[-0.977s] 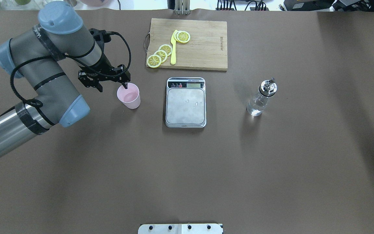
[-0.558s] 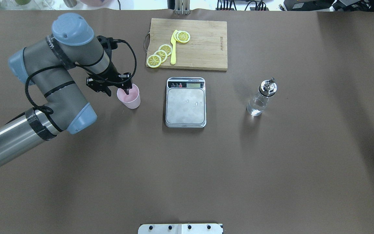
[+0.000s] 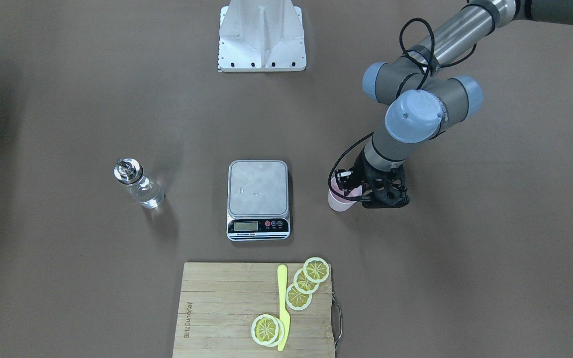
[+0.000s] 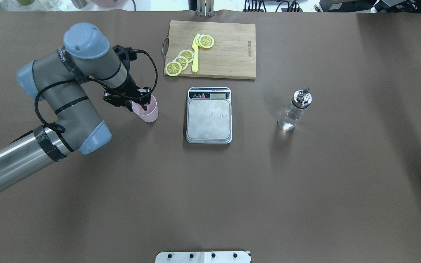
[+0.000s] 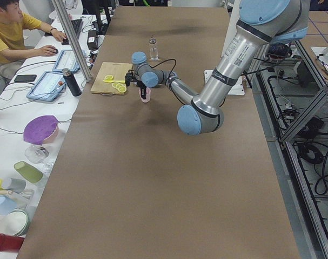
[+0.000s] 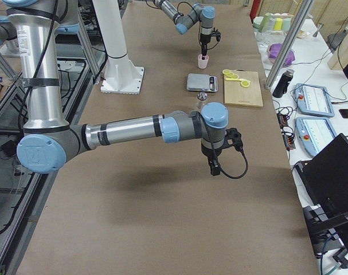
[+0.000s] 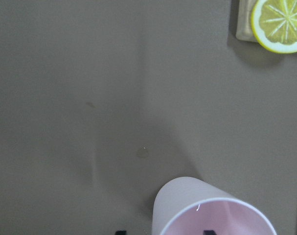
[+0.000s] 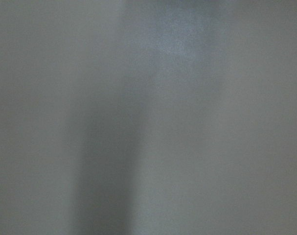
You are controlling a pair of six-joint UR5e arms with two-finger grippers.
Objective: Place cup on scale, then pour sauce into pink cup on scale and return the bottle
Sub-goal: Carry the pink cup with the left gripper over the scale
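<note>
The pale pink cup [image 4: 149, 112] stands upright on the table, left of the scale [image 4: 209, 117]; the scale's plate is bare. My left gripper [image 4: 137, 106] is open and astride the cup's left rim, one finger inside, one outside. The left wrist view shows the cup [image 7: 212, 213] at the bottom with the wall between the fingertips. The clear glass bottle [image 4: 293, 111] with a silver cap and clear sauce stands right of the scale. My right gripper [image 6: 213, 167] shows only in the exterior right view, over bare table, and I cannot tell if it is open or shut.
A wooden cutting board [image 4: 228, 54] with lemon slices [image 4: 181, 60] and a yellow knife [image 4: 195, 54] lies behind the scale. The left arm's elbow [image 4: 68, 106] hangs over the table's left part. The robot's base plate [image 4: 203, 256] is at the near edge.
The left arm has moved right and forward, and its gripper has come down over the cup's left rim. The cup, scale and bottle have not moved.
</note>
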